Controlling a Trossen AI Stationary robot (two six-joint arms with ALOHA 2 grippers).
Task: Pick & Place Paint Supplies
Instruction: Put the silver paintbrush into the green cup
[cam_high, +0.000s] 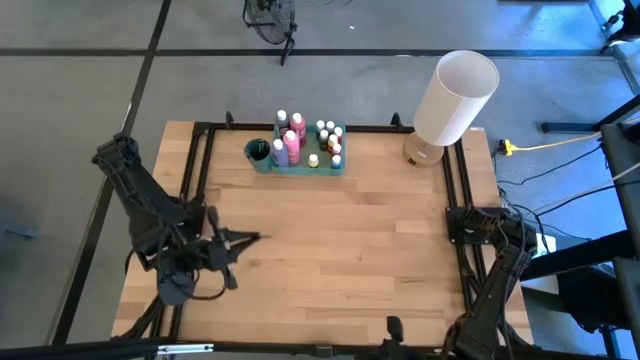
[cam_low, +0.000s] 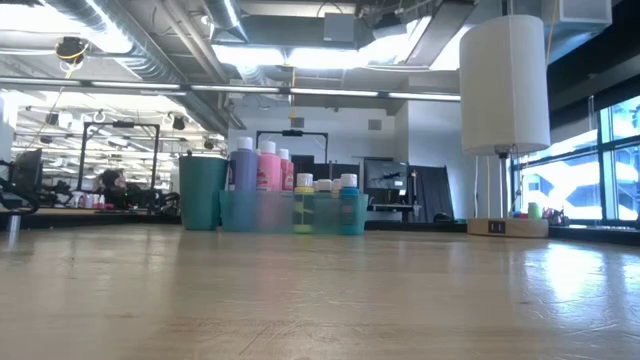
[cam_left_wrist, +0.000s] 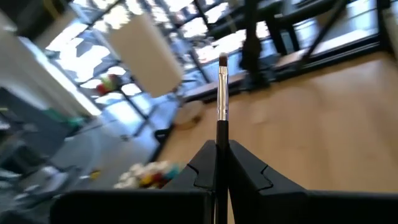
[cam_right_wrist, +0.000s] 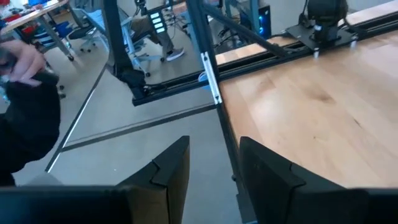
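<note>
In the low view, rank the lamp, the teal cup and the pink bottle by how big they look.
1. Lamp, clearly largest.
2. Teal cup.
3. Pink bottle, though the tray hides its base, so its place after the cup is unsure.

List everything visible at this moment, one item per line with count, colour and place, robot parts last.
paint bottles: count unclear, at least a dozen; pink, purple, yellow, blue and others, white caps; standing in the tray
tray: one, translucent green, far middle of the table
cup: one, teal, just left of the tray
lamp: one, white cylinder on a wooden base, far right corner
paintbrush: one, dark handle with silver ferrule, clamped in the left gripper
table: one, light wood with black frame rails
people: at least two, one with a dark sleeve, off the table in the right wrist view
left gripper: fingers shut on the paintbrush, over the table's left side
right gripper: fingers apart, empty, at the right edge
</note>
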